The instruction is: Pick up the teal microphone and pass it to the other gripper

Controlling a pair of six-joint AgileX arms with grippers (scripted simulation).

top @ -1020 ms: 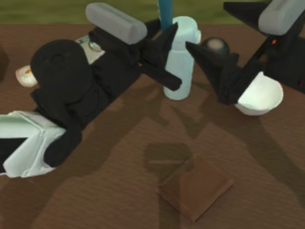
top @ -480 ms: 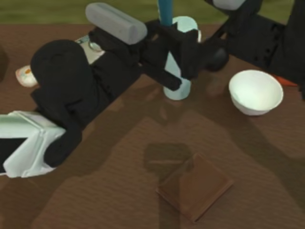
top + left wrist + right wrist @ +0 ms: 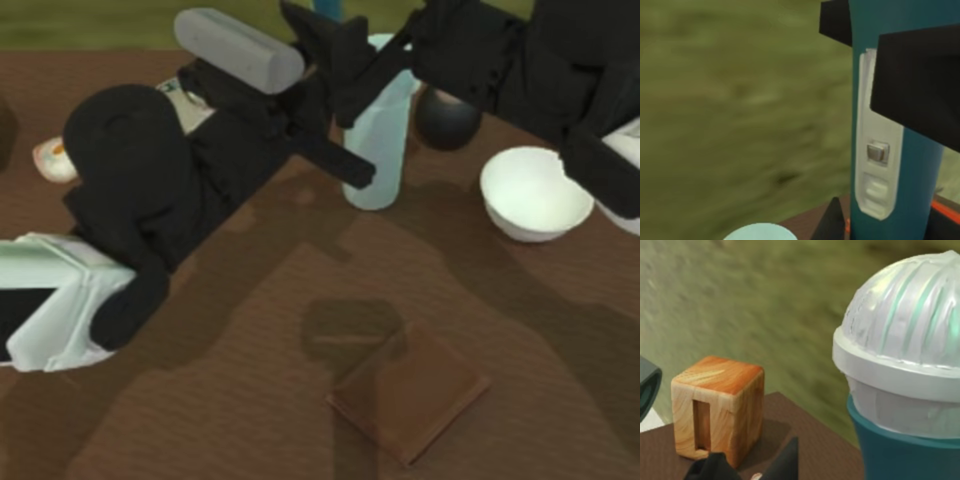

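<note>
At the top centre of the top view, the left gripper (image 3: 335, 125) has its fingers clamped on the teal microphone (image 3: 892, 150) (white switch plate facing the left wrist camera), held above the pale bottle (image 3: 380, 150). The right gripper (image 3: 335, 55) reaches in from the upper right; whether its fingers are apart cannot be told.

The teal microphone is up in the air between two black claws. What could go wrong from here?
1. The left tool holds the teal microphone by its slim handle, with the right tool close against it. If the left lets go before the right grips firmly, the microphone could drop.
2. The pale bottle stands right under both tools, so a fall or a low arm swing might topple it.
</note>
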